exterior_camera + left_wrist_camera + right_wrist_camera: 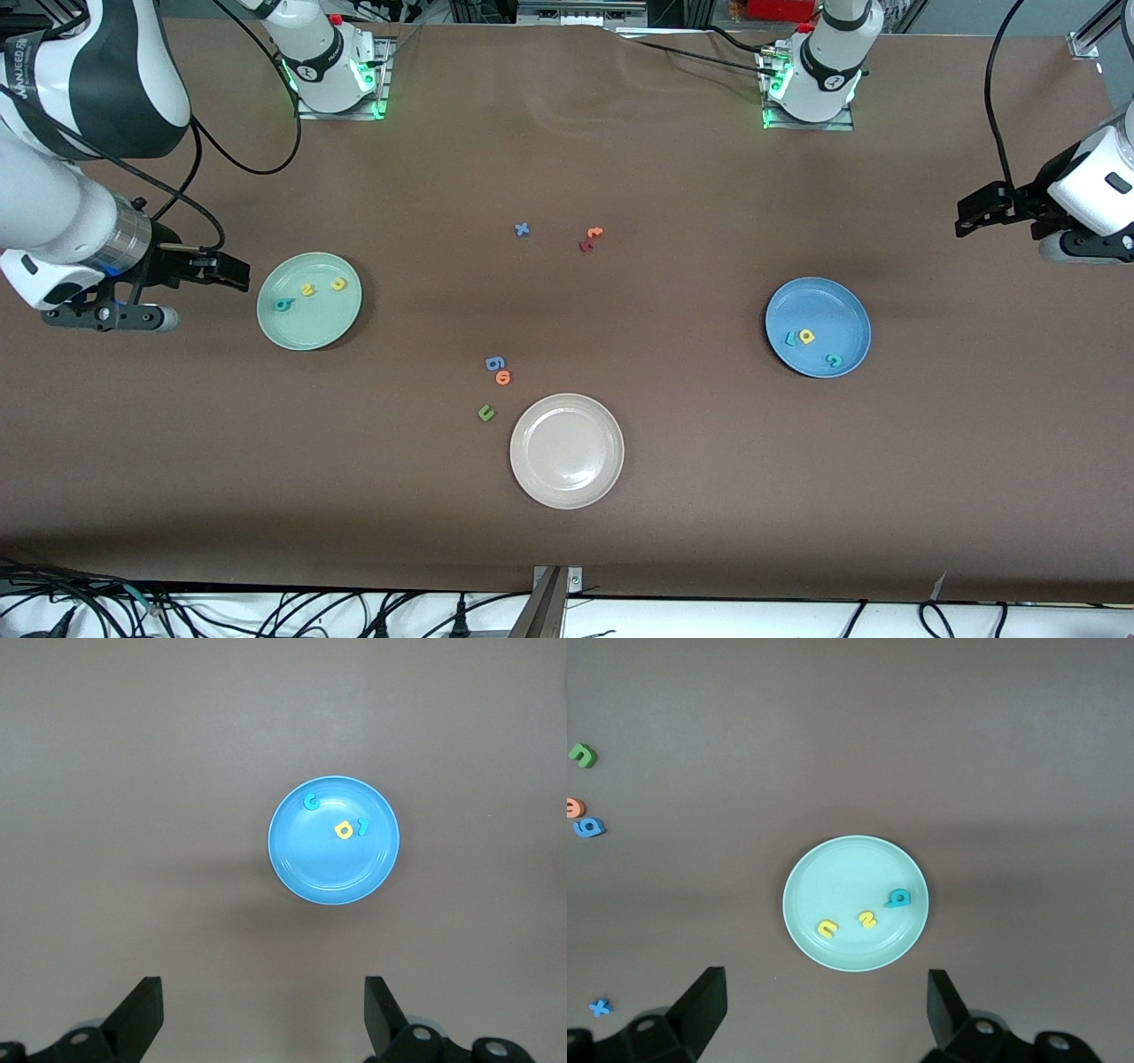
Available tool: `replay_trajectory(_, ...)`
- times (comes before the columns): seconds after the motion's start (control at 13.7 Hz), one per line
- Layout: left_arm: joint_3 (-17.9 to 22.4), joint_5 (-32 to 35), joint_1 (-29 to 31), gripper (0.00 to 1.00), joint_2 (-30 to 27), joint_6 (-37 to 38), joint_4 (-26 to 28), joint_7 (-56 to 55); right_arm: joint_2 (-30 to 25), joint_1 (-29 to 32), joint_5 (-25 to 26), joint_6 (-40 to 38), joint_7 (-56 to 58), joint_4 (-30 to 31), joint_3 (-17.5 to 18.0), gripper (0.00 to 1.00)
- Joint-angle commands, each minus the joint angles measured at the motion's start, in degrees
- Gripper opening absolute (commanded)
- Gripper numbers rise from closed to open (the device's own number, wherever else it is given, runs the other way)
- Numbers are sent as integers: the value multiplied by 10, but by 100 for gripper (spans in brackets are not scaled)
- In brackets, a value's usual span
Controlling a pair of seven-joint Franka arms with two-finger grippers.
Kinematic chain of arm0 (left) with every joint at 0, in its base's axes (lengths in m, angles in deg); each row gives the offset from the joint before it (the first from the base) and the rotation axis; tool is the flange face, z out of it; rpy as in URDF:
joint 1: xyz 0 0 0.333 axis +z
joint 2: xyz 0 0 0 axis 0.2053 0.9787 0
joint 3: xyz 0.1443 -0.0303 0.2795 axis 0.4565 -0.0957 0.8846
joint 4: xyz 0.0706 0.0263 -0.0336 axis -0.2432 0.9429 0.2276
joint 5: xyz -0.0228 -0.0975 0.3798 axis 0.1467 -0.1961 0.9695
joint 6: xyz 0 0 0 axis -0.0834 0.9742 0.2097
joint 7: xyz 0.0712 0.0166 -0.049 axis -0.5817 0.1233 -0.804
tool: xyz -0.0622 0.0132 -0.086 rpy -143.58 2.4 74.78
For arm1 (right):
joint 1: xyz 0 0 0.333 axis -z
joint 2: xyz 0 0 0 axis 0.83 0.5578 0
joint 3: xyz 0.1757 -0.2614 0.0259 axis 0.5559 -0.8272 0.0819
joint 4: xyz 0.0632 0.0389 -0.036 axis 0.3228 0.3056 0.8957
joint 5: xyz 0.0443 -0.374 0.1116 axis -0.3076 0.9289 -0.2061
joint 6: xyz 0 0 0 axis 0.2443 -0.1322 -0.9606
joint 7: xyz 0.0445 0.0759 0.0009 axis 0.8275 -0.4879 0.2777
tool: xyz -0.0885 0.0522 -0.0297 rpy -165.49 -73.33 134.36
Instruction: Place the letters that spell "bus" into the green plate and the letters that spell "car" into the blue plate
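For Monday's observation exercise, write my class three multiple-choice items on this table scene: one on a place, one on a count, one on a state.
1. Where is the small green foam "u"?
A. in the round blue plate
B. on the brown table beside the round off-white plate
C. in the round mint-green plate

2. How many foam letters lie in the round blue plate?
A. one
B. three
C. five

3. How do the right gripper's jaws stand?
A. open, holding nothing
B. shut on a letter
C. shut on a plate

Answers: 1 B, it lies on bare table next to that plate. 2 B, two teal and one yellow show there. 3 A, the right wrist view shows them apart and empty.
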State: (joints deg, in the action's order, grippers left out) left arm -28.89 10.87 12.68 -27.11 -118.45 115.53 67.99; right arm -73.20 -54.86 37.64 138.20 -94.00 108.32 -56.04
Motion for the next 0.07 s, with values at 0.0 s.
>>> replay_trajectory(0.0, 1, -15, 0, 100, 1, -6, -1, -1, 2, 0, 2, -2, -3, -10, 0, 100)
